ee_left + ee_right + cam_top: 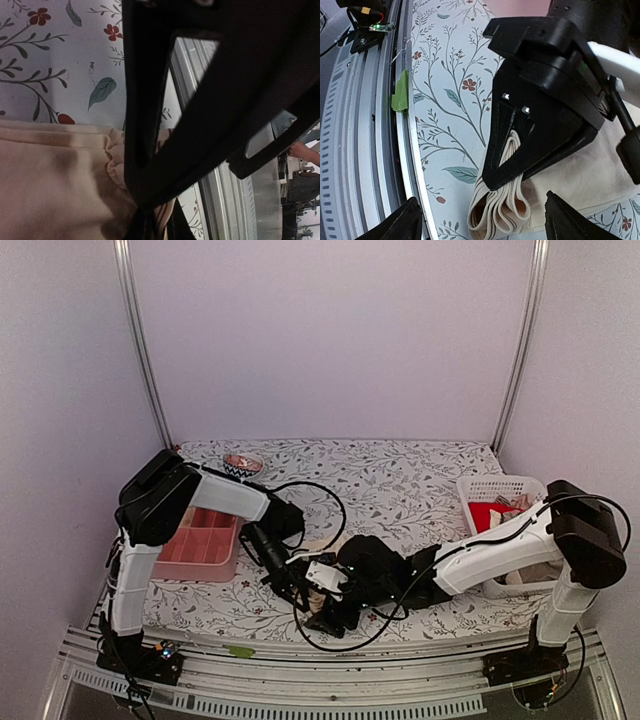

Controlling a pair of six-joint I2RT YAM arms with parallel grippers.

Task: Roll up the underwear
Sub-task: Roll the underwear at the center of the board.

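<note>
A beige underwear [555, 170] with a striped waistband [500, 210] lies near the table's front edge, its waistband folded in several layers. My left gripper [540, 115] is shut on that folded waistband. In the left wrist view the cloth [50, 180] fills the lower left and the striped band sits between the closed fingers [155, 215]. My right gripper [490, 220] is open, its two fingertips [410, 222] wide apart on either side of the fold, just above it. In the top view both grippers meet over the underwear [318, 597] at front centre.
A pink divided tray [205, 540] stands at the left. A white basket [500, 495] with more garments stands at the right, under the right arm. A small bowl [243, 464] is at the back left. Green tape [400, 90] marks the metal front rail.
</note>
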